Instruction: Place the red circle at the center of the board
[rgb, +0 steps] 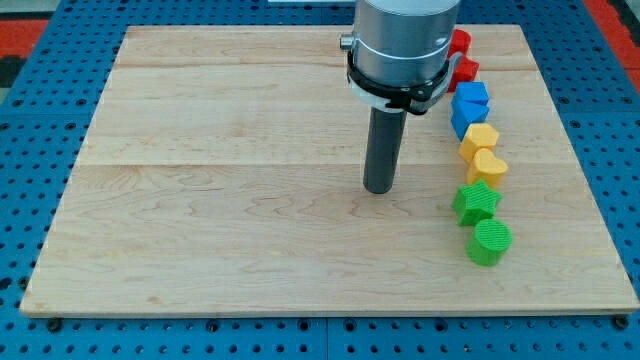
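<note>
- My tip (378, 190) rested on the wooden board (220, 200) a little right of the frame's centre; the rod rose straight up into the grey arm housing (400, 45) at the upper middle of the frame.
- The arm carried no jaws at all, only the plain rod; it therefore had hold of nothing, and the tip touched no block.
- Eight blocks stood in a column down the right part of the board; from the upper right downward these were two red blocks, two blue blocks, two yellow blocks and two green blocks.
- The upper red block (459, 42) and the lower red block (465, 70) were both partly hidden behind the housing; their shapes could not be made out, so which one was the red circle could not be told; either way, the task's block lay in the upper right of the frame, near the board's far edge.
- The upper blue block (472, 94) and the lower blue block (466, 115) sat just below; then the upper yellow block (481, 137) and the yellow heart-like block (488, 164); then the green star (476, 201) and the green cylinder (490, 241).
- The tip stood well apart from the red pair, left of the column and level with the yellow and green blocks.
- Progress, as a judgement: no red block had reached the middle of the board; the whole push appeared still to be made, with the tip first needing to get behind the red circle.
</note>
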